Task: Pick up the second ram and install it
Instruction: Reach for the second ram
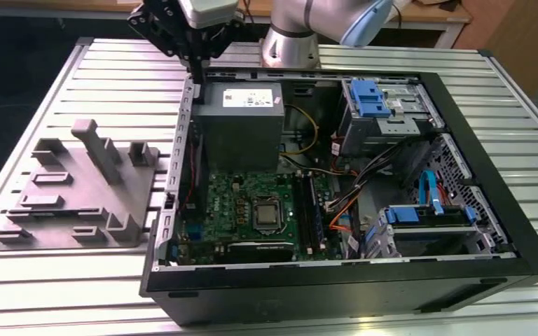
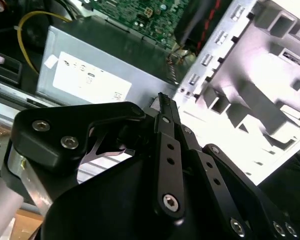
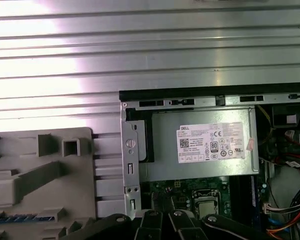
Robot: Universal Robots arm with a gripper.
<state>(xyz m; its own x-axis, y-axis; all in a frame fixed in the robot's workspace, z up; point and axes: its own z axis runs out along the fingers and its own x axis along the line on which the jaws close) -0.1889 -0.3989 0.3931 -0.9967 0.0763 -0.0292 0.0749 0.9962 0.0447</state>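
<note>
My gripper hangs above the back left corner of the open computer case, over the case wall beside the power supply. In the second wrist view its fingertips meet with nothing visible between them. The second ram looks like a slim dark strip with a bluish glint, lying in a slot of the grey moulded tray on the exterior view's left. The gripper is well apart from it. On the green motherboard, the long black memory slots run beside the CPU socket.
The case lies open on a ribbed metal table. Inside it are the power supply, drive cages with blue clips, and orange, blue and yellow cables. The tray has one tall upright post.
</note>
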